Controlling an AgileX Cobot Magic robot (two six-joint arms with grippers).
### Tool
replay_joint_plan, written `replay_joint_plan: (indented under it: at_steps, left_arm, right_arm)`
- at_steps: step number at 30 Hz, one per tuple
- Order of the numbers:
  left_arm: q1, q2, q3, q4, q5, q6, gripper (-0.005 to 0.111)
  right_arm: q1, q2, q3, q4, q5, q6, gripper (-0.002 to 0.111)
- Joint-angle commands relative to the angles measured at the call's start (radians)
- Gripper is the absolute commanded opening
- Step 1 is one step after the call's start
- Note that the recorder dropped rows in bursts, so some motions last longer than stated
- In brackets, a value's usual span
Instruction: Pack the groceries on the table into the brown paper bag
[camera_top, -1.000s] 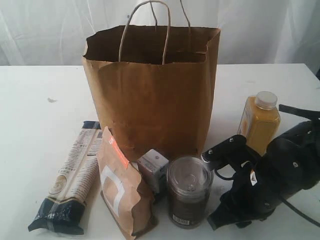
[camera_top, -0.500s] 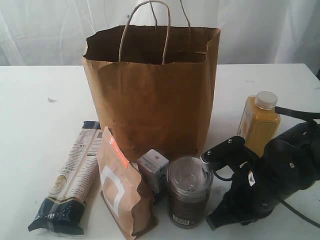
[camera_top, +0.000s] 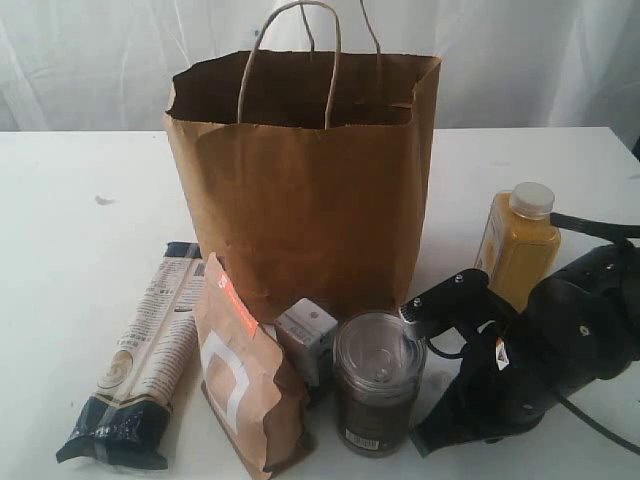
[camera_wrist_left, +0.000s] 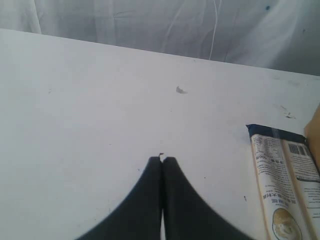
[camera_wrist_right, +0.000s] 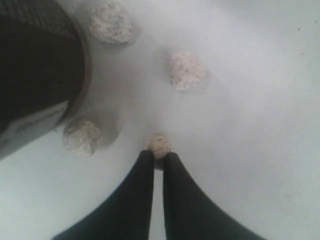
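Pull-tab can beside low right end effector, jaws together

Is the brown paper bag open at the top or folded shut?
Open. The brown paper bag stands upright, its rim spread wide, handles up. Whether anything lies inside cannot be told.

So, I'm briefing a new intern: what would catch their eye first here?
The tall brown paper bag standing open mid-table dominates. Goods line up from the long pasta packet at the left front to the yellow juice bottle at the bag's right. The black right arm crouches low beside the pull-tab can.
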Motion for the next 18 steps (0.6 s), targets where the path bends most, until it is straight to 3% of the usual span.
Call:
replay_joint_plan:
  at_steps: [1, 6, 8, 14, 18]
  left_arm:
    - [-0.008, -0.004, 0.004, -0.004, -0.003, -0.003, 0.000]
    - [-0.008, -0.004, 0.004, -0.004, -0.003, -0.003, 0.000]
    - [-0.008, -0.004, 0.004, -0.004, -0.003, -0.003, 0.000]
    - [-0.008, -0.004, 0.004, -0.004, -0.003, -0.003, 0.000]
    - [-0.008, -0.004, 0.004, -0.004, -0.003, -0.003, 0.000]
  right_arm:
    - [-0.009, -0.010, -0.004, 0.001, 0.005, -0.003, 0.012]
    - [-0.009, -0.010, -0.004, 0.001, 0.006, -0.003, 0.045]
    - [-0.009, -0.010, -0.004, 0.001, -0.004, -0.003, 0.051]
    - [-0.009, -0.010, -0.001, 0.001, -0.022, -0.003, 0.050]
    - [-0.009, -0.008, -0.001, 0.001, -0.024, -0.003, 0.040]
